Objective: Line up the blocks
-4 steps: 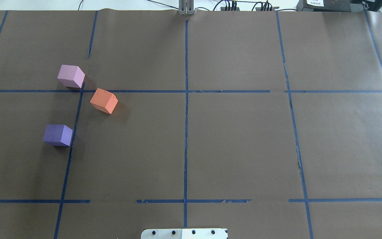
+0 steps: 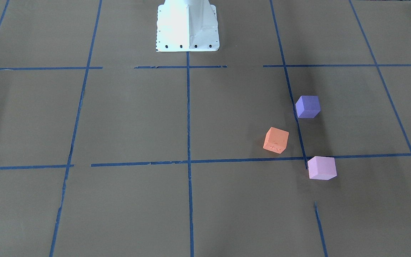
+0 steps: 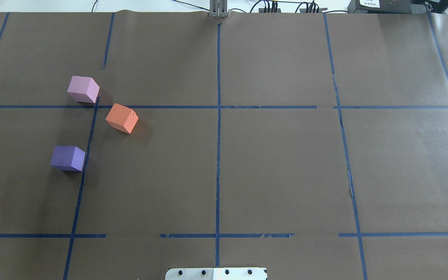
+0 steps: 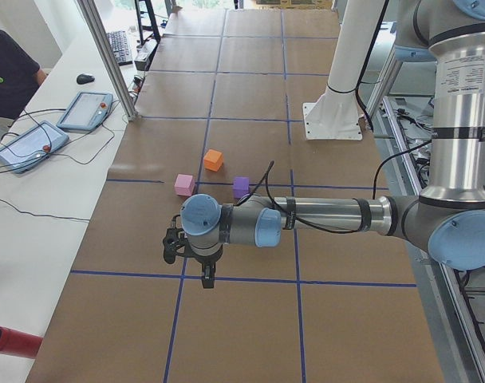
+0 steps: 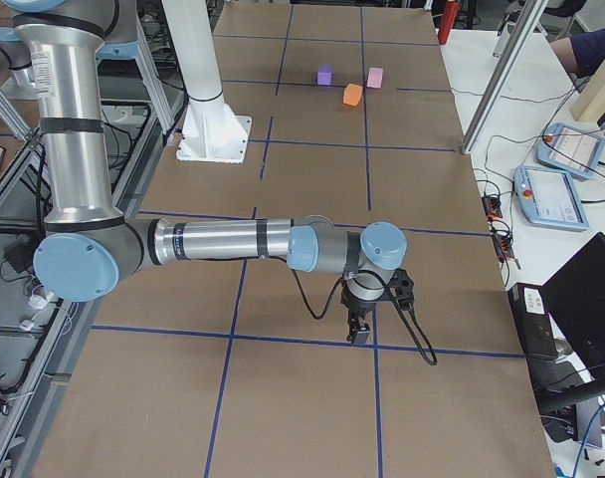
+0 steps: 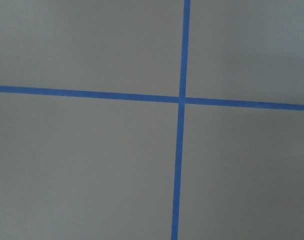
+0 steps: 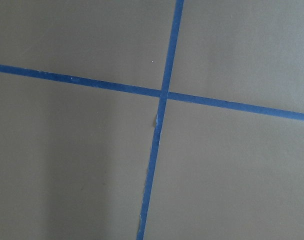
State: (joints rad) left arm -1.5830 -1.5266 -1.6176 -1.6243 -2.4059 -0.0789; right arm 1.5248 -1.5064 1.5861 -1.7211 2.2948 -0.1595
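Desk: brown paper covers the desk [image 3: 278,167], and blue tape lines [image 3: 218,155] mark it into large squares; the robot's white base plate [image 2: 187,25] stands at the middle of its edge.
Pink block: the pink block [image 3: 83,89] lies on the robot's left side, farthest of the three from the base, just beyond a crosswise tape line, its near corner beside a tape junction.
Orange block: the orange block [image 3: 121,118] sits just on the near side of that same line, turned at an angle, toward the desk's middle from the pink one and apart from it.
Violet block: the violet block [image 3: 67,158] is closest to the base, its side just beside a lengthwise tape line, well apart from the other two.
Layout: the three form a bent trio, none touching.
Left claw: the left claw [image 4: 207,279] hangs pointing down over a tape line, apart from the blocks; whether it is released or clenched, I cannot tell.
Right claw: the right claw [image 5: 359,334] points down at the opposite end of the desk, far from the blocks; its state cannot be told either.
Wrist views: each shows only a tape crossing [image 6: 182,100] on bare paper.
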